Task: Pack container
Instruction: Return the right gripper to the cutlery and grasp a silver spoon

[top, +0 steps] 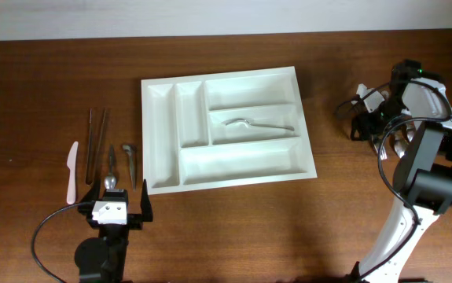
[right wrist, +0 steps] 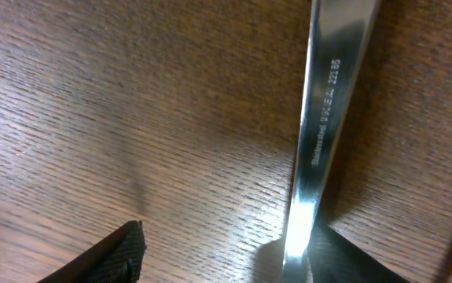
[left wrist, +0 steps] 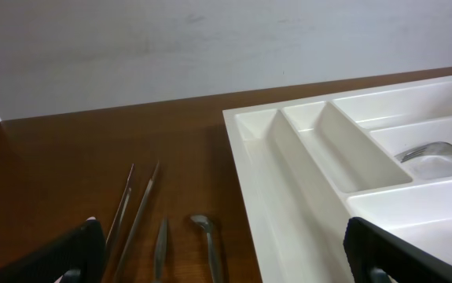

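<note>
The white five-compartment container (top: 163,134) lies mid-table, also in the left wrist view (left wrist: 288,212). A metal fork (top: 259,123) lies in its middle long compartment (left wrist: 434,149). My left gripper (top: 120,206) is open and empty near the front edge, just short of the loose utensils (left wrist: 226,267). My right gripper (top: 378,127) is low over the table at the far right. In the right wrist view it (right wrist: 226,259) is open, and a shiny metal utensil handle (right wrist: 320,134) lies on the wood against its right finger.
Left of the container lie a white plastic knife (top: 71,171), two brown chopsticks (top: 96,141), a spoon (top: 112,167) and another metal utensil (top: 130,161). More utensils lie partly hidden under the right arm (top: 398,145).
</note>
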`<state>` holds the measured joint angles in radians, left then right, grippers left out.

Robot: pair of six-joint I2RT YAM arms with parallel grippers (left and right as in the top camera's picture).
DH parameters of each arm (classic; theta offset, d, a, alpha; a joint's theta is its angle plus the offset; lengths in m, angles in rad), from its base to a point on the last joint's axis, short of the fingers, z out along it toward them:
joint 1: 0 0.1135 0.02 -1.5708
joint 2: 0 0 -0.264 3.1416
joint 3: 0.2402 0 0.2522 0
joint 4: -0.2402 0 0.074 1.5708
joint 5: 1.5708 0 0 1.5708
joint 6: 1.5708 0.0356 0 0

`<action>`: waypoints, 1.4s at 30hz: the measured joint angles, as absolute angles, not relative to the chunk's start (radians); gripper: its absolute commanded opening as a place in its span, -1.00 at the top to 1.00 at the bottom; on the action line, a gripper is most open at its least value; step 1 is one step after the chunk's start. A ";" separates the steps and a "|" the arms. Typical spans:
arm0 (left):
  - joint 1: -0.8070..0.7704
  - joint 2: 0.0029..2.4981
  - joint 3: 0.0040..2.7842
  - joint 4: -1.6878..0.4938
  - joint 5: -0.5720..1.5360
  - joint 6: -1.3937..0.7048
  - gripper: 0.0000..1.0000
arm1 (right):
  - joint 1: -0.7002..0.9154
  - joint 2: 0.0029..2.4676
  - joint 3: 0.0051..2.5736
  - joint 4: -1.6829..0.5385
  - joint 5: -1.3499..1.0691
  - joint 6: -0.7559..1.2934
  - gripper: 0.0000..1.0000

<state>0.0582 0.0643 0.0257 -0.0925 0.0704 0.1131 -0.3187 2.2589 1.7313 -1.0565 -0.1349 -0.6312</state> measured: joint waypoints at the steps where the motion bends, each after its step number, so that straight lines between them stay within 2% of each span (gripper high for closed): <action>1: 0.058 0.064 0.026 -0.093 0.070 0.113 -0.98 | -0.318 2.252 1.719 -1.045 -0.131 -0.632 -0.36; 10: 0.058 0.064 0.026 -0.093 0.070 0.113 -0.98 | -0.311 2.217 1.649 -0.963 -0.051 -0.602 -0.33; 21: 0.058 0.064 0.026 -0.093 0.071 0.113 -0.98 | -0.311 2.217 1.645 -0.970 -0.011 -0.532 0.34; 29: 0.058 0.064 0.026 -0.092 0.071 0.113 -0.98 | -0.311 2.217 1.645 -0.976 -0.009 -0.487 0.50; 37: 0.058 0.064 0.026 -0.093 0.071 0.113 -0.98 | -0.299 2.221 1.658 -1.001 -0.002 -0.444 0.81; 42: 0.058 0.064 0.026 -0.093 0.070 0.113 -0.98 | -0.284 2.231 1.678 -1.025 0.009 -0.444 0.87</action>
